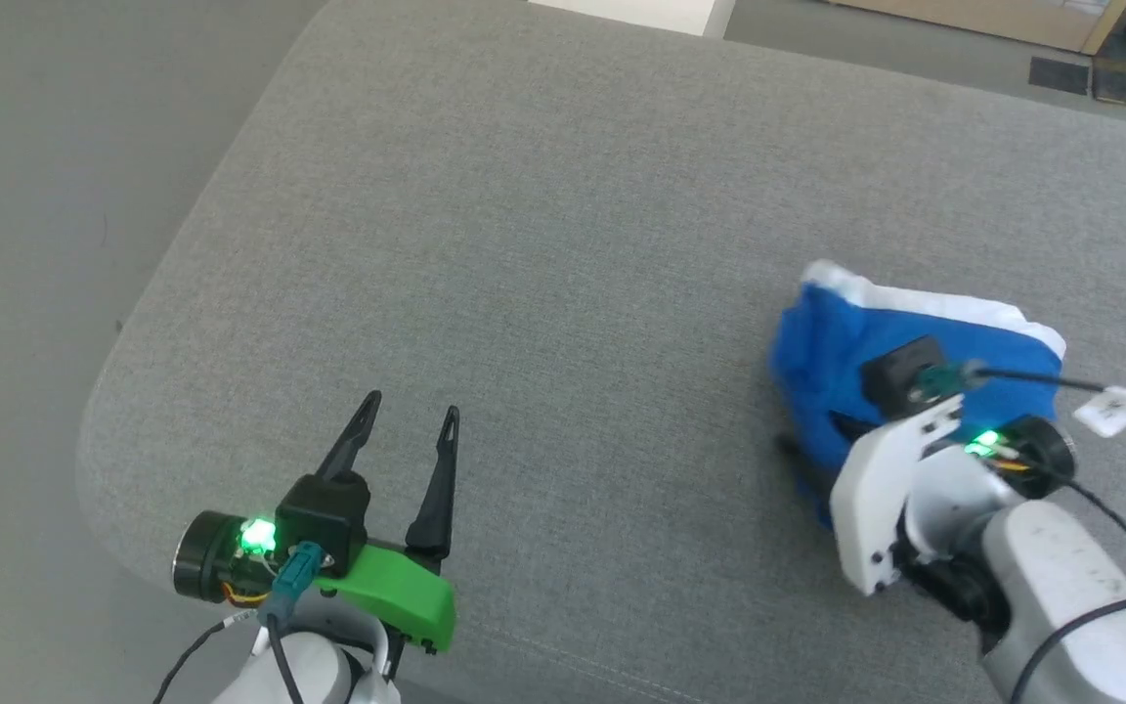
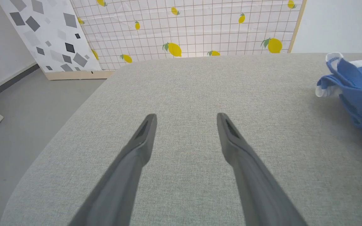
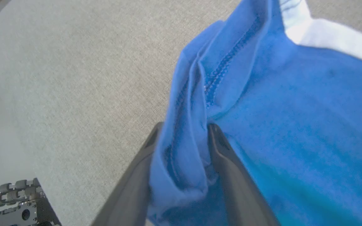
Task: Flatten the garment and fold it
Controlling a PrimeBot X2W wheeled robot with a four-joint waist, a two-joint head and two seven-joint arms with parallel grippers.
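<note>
You have the garment (image 1: 832,342) well to the right on the grey cushion (image 1: 563,225), about midway between the far and front edges and directly under your right arm. It is not flat. It sits as a compact, bunched heap of bright royal-blue soft cloth, with a band of white trim (image 1: 925,301) showing along its far edge and curling around the far left corner.

In the left wrist view, the garment (image 2: 361,84) rises off the cushion (image 2: 200,88) in rumpled layers, and a white-edged flap stands up at its top. In the right wrist view, the garment (image 3: 294,131) shows a stitched blue seam running up a raised ridge of fabric, and the white trim (image 3: 328,37) lies beyond it.

Your right gripper (image 3: 184,128) is down on the near left side of the heap. Its two fingers are parted, and a puffy, loose fold of the blue cloth lies between them, draped partly over one finger and not pinched flat.

Your left gripper (image 1: 409,409) hovers over bare cushion at the lower left, well apart from the garment. Its fingers (image 2: 143,138) are spread wide with nothing between them.

A lemon-print panel (image 2: 200,28) stands beyond the cushion's far end.
</note>
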